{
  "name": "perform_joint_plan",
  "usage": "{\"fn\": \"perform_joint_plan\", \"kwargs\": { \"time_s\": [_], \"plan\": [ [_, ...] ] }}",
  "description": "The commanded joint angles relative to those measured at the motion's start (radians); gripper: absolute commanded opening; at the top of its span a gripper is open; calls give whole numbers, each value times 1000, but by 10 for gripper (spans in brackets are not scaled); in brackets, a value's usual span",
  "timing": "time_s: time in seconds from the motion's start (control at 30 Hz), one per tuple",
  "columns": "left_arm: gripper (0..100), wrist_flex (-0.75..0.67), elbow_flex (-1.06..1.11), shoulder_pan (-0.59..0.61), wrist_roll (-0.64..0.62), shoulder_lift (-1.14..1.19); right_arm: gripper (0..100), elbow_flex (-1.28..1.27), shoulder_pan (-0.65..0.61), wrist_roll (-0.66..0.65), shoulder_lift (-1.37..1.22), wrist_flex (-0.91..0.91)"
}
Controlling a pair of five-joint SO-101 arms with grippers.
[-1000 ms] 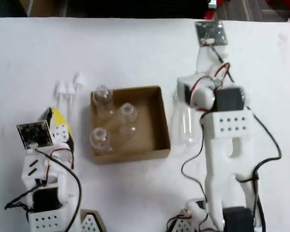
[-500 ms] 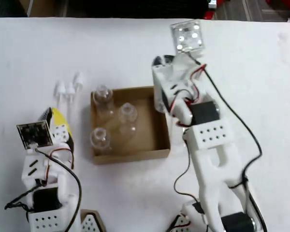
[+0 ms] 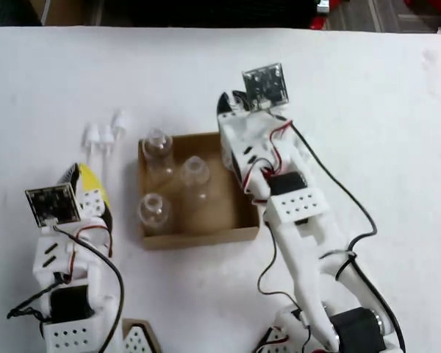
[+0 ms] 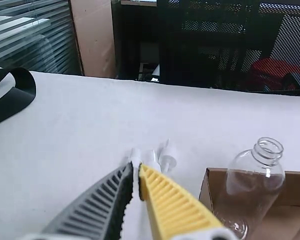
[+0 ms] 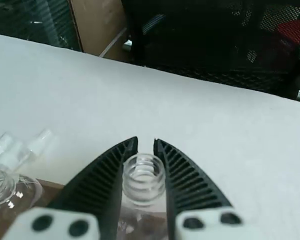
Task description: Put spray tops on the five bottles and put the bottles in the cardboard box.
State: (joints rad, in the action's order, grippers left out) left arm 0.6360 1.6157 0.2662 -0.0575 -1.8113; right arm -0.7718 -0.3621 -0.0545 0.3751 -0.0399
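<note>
My right gripper (image 5: 145, 142) is shut on the threaded neck of a clear, capless bottle (image 5: 144, 176). In the high view the right gripper (image 3: 231, 101) hangs over the back right corner of the cardboard box (image 3: 244, 220), and the arm hides the held bottle. Three clear capless bottles stand in the box's left half (image 3: 156, 147) (image 3: 194, 173) (image 3: 151, 209). Three white spray tops (image 3: 103, 136) lie on the table left of the box. My left gripper (image 3: 79, 173) rests just in front of them, shut and empty, and its wrist view shows its fingertips (image 4: 135, 170) before the spray tops (image 4: 155, 155).
The white table (image 3: 382, 110) is bare to the right of the box and along the back. A black strap (image 4: 10, 95) lies at the table's edge in the left wrist view. Dark furniture stands beyond the far edge.
The right arm swung left, carrying the bottle from the table right of the box to above the box's back right corner. The left arm stayed still.
</note>
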Motion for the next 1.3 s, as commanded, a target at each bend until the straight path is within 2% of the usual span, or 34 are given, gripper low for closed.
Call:
{"fn": "perform_joint_plan", "kwargs": {
  "time_s": [0.0,0.3,1.07,1.27],
  "plan": [
    [28,-29,-54,-4,12,-18,15,-26,-1,-8,-5,96],
    [28,-29,-54,-4,12,-18,15,-143,-25,-6,-35,334],
    [28,-28,-54,-4,12,-18,15,-213,-31,-8,-51,380],
    [28,-28,-54,-4,12,-18,15,-215,-28,-12,-194,579]
  ]
}}
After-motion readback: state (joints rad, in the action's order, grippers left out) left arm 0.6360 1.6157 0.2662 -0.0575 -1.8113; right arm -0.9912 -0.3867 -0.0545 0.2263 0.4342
